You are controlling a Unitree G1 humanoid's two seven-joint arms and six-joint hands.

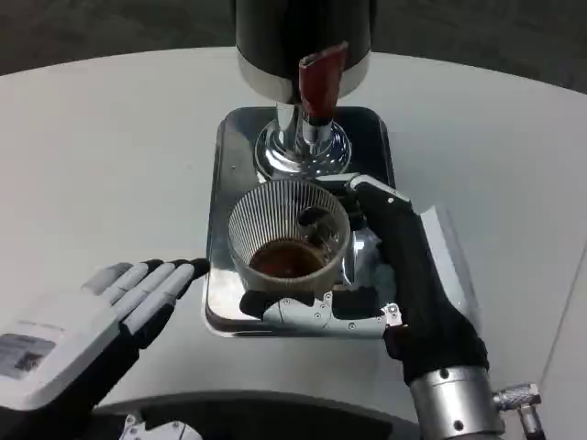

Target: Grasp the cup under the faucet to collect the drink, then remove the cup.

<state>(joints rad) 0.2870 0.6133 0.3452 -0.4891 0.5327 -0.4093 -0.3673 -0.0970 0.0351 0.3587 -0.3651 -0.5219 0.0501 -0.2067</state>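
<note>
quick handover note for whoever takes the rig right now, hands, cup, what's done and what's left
Right hand: wrapped around the cup, holding it.
Left hand: open, held above the table left of the tray, holding nothing.
Cup: above the metal tray, below the faucet with its red lever, brown drink inside.
Done: grasp made, drink in the cup.
Left: take the cup away from the dispenser.

Soft, even light; glare on the steel tray (220, 275); slight overall blur.
</note>
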